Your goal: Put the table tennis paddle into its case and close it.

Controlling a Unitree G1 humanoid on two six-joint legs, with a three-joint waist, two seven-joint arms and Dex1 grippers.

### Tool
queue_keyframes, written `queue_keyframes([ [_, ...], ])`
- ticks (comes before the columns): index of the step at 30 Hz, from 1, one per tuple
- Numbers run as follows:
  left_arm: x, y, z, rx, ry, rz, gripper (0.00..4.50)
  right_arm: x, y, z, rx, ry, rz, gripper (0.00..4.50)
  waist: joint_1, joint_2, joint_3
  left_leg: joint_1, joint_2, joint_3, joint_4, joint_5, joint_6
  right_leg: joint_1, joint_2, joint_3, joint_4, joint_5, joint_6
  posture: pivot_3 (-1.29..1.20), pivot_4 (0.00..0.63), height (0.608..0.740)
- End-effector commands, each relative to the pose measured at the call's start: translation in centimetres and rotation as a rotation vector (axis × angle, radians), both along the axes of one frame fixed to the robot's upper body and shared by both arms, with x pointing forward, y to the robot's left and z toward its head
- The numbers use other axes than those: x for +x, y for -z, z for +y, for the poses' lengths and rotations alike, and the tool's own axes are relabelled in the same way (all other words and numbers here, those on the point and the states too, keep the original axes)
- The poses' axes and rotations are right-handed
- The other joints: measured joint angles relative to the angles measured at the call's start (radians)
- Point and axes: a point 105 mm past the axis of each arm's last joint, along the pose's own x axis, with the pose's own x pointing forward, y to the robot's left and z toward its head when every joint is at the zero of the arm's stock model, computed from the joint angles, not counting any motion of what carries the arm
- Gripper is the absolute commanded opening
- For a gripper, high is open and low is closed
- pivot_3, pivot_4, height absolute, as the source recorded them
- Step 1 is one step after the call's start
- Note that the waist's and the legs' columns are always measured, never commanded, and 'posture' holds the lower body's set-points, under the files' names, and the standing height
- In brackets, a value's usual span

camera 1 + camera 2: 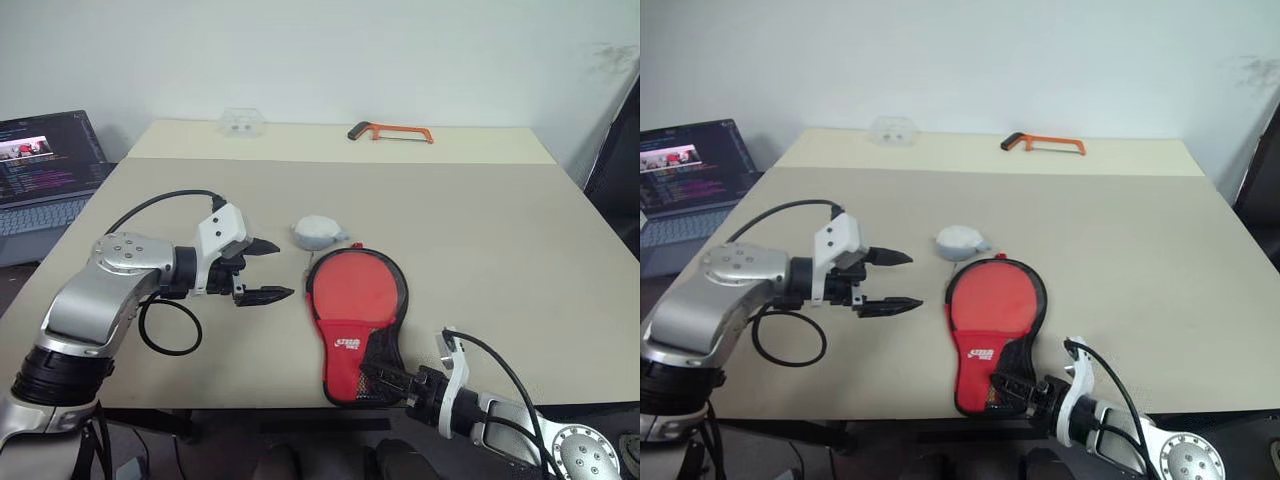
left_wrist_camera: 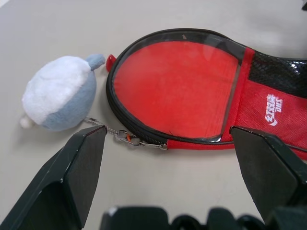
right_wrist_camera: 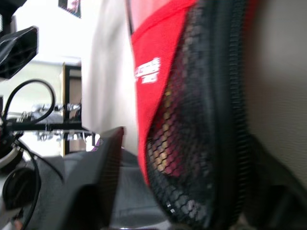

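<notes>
Two of my black fingers on my left gripper (image 1: 262,270) stand wide apart, holding nothing, just beside the red and black paddle-shaped zip case (image 1: 352,320) lying flat on the tan table (image 1: 500,240). My right gripper (image 1: 392,382) sits at the case's mesh handle end, fingers spread on either side. The round red paddle (image 2: 177,86) shows through the clear window, and a small grey-white plush pouch (image 1: 318,232) rests near the case's top.

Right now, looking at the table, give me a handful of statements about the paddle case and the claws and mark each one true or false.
1. The case lies red side up on the table. True.
2. The left claw grips the case. False: it is open, beside the case.
3. An orange hacksaw lies at the far edge. True.
4. The plush pouch sits on top of the case. False: it rests on the table just beyond it.
5. The right claw is at the case's handle end. True.
</notes>
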Motion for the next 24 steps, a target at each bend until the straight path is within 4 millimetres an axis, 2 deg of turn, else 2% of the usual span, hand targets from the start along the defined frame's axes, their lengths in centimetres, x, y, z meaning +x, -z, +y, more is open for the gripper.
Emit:
queue_keyframes([
  [1,1.1,-1.5,0.0,-0.029,-0.030,-0.094,4.50,0.2,-0.6,-4.5,-0.269,-0.105,-0.201,4.48,0.011,0.000,0.000,0.000,-0.001,0.001,0.001,0.000,0.000,0.001,-0.001,0.001,0.000,0.000,0.001,0.00,0.150,0.740],
  [3,1.8,-2.0,0.1,-0.058,-0.067,-0.133,4.50,0.2,-1.4,-7.5,-0.446,-0.207,-0.315,4.48,0.026,0.000,0.000,0.002,-0.001,0.001,0.002,0.000,0.000,0.004,-0.001,0.001,-0.003,0.000,0.003,0.00,0.150,0.740],
  [5,2.5,-2.5,0.1,-0.088,-0.100,-0.165,4.50,1.0,-2.9,-10.0,-0.534,-0.230,-0.401,4.48,0.041,-0.001,0.000,0.004,-0.002,0.001,0.003,0.000,0.000,0.007,-0.002,0.000,-0.004,0.000,0.004,0.00,0.150,0.740],
  [7,3.2,-3.1,0.1,-0.110,-0.124,-0.211,4.50,2.4,-6.0,-10.6,-0.548,-0.234,-0.545,4.48,0.044,-0.002,0.000,0.005,0.000,-0.001,0.003,0.000,0.001,0.009,0.000,-0.001,-0.005,0.000,0.004,0.00,0.150,0.740],
  [10,4.4,-3.8,-0.1,-0.106,-0.136,-0.267,4.50,4.1,-10.1,-8.7,-0.516,-0.251,-0.792,4.48,0.038,-0.002,0.000,0.006,0.000,-0.001,0.003,0.001,0.001,0.009,0.001,-0.001,-0.003,0.000,0.004,0.00,0.150,0.740],
  [14,6.3,-4.1,-0.6,-0.062,-0.136,-0.308,4.50,5.8,-12.3,-5.2,-0.472,-0.273,-1.008,4.48,0.034,-0.003,0.000,0.006,0.000,-0.001,0.003,0.001,0.001,0.009,0.001,-0.001,-0.004,0.000,0.004,0.00,0.150,0.740],
  [17,9.1,-4.3,-1.2,-0.060,-0.192,-0.307,4.50,8.6,-12.2,-2.4,-0.497,-0.200,-1.139,4.48,0.036,-0.003,0.000,0.005,-0.001,-0.001,0.003,0.001,0.001,0.009,0.001,-0.001,-0.004,0.002,0.001,0.00,0.150,0.740],
  [20,11.6,-3.6,-1.7,-0.009,-0.241,-0.311,4.50,11.4,-10.9,-0.4,-0.515,-0.081,-1.154,4.48,0.040,-0.003,0.000,0.004,-0.001,-0.002,0.006,0.001,0.001,0.008,0.001,-0.002,-0.003,0.002,0.002,0.00,0.150,0.740],
  [21,12.2,-3.5,-2.0,-0.008,-0.242,-0.309,4.50,12.2,-10.2,0.1,-0.519,-0.036,-1.138,4.48,0.041,-0.003,0.000,0.004,-0.001,-0.001,0.006,0.001,0.001,0.008,0.001,-0.001,-0.003,0.002,0.001,0.00,0.150,0.740],
  [24,13.4,-3.4,-4.4,-0.054,-0.195,-0.265,4.50,13.3,-6.2,1.6,-0.603,-0.021,-1.100,4.48,0.046,-0.003,0.000,0.001,-0.001,0.000,0.007,0.001,0.001,0.006,0.000,-0.002,-0.003,0.003,0.001,0.00,0.150,0.740],
])
